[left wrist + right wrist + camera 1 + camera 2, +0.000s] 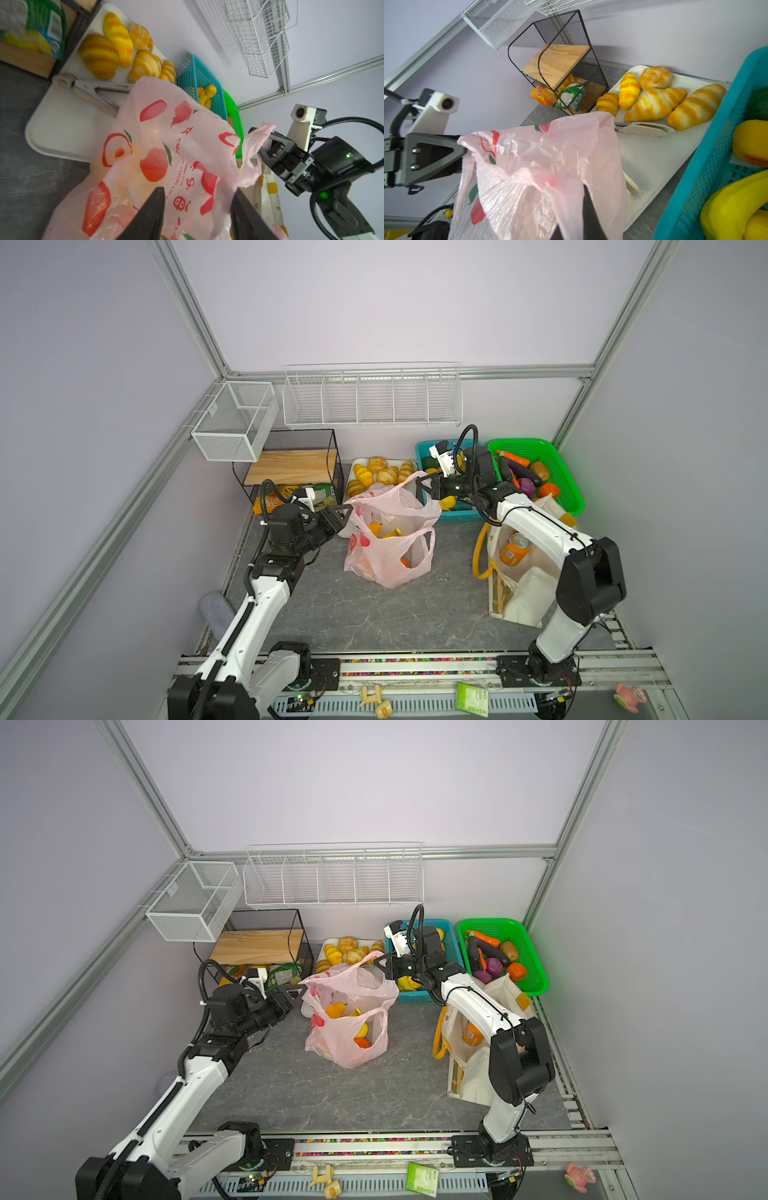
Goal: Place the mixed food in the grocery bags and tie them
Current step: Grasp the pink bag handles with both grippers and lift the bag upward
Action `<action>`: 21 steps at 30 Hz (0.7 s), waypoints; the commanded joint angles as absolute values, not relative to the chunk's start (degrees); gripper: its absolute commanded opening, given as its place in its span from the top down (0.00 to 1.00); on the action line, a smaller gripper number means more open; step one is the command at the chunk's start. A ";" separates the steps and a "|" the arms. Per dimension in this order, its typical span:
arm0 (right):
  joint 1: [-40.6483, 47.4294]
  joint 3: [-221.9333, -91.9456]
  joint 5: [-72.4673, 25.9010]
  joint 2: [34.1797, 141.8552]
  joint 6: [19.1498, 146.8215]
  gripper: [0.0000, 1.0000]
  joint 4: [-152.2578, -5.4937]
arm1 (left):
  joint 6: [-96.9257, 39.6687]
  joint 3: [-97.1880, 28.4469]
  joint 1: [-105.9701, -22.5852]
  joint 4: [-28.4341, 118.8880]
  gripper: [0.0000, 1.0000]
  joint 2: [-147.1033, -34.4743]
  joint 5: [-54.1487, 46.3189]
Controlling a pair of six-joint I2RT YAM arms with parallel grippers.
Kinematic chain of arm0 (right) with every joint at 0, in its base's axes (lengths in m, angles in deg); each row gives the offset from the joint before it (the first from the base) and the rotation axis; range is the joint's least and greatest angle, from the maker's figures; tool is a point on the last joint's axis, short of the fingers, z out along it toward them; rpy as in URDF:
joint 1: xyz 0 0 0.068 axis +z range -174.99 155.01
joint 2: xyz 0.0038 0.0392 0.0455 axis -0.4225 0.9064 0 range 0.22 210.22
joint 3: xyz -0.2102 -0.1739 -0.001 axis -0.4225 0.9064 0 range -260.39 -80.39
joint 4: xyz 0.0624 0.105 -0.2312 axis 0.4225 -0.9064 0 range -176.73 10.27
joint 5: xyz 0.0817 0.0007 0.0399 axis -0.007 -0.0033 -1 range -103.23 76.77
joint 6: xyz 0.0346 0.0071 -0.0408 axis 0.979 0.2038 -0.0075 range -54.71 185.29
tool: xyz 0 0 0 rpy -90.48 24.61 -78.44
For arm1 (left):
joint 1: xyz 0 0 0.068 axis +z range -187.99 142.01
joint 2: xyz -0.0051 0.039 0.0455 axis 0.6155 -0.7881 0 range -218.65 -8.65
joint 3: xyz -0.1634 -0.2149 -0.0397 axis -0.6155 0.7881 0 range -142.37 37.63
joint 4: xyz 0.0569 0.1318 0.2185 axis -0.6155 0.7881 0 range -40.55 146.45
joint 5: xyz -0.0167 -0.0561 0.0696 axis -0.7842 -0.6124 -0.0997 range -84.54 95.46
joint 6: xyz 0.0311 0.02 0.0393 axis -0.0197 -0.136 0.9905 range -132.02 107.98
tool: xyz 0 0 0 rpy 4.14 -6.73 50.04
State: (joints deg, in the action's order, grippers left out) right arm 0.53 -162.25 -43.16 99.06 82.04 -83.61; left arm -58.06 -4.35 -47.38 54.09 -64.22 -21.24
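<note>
The pink grocery bag [390, 547] [349, 1036] stands mid-table with a pear [375, 529] and an orange [405, 562] inside. My right gripper [426, 485] [264, 137] [579, 191] is shut on the bag's far-right handle and holds it up. At the bag's left handle, my left gripper [347, 512] [301, 992] [198, 189] stands open, with bag film lying between its fingers. The cream canvas tote [523, 593] [469, 1073] lies to the right under my right arm with an orange soda can [514, 549] in it. Bananas [733, 207] lie in the teal basket [432, 448].
Behind the bag sits a white tray [62, 124] with croissants, rolls and tongs [93, 89]. A green basket [557, 464] of vegetables stands at the back right. The black mesh shelf [291, 464] is at the back left, with white wire baskets on the wall above.
</note>
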 commanded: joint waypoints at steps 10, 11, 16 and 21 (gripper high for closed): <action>-0.38 -161.56 -44.80 98.07 87.79 0.93 -80.94 | -18.35 -15.83 -83.79 65.95 0.38 -57.64 12.88; -0.56 -161.76 -45.10 98.43 87.86 0.93 -81.13 | -14.89 -16.23 -87.71 65.36 0.39 -59.00 13.34; -0.82 -162.39 -46.57 99.53 88.14 0.93 -81.26 | -0.20 -18.34 -98.84 64.37 0.37 -67.13 15.25; -1.08 -162.18 -47.21 99.54 88.22 0.93 -81.14 | 6.62 -22.22 -100.96 66.25 0.34 -75.57 20.60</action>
State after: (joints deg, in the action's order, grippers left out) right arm -0.61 -161.79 -45.70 98.93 87.63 -81.77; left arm -2.55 -18.88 -100.27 64.98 -73.29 15.46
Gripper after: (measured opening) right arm 0.070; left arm 0.652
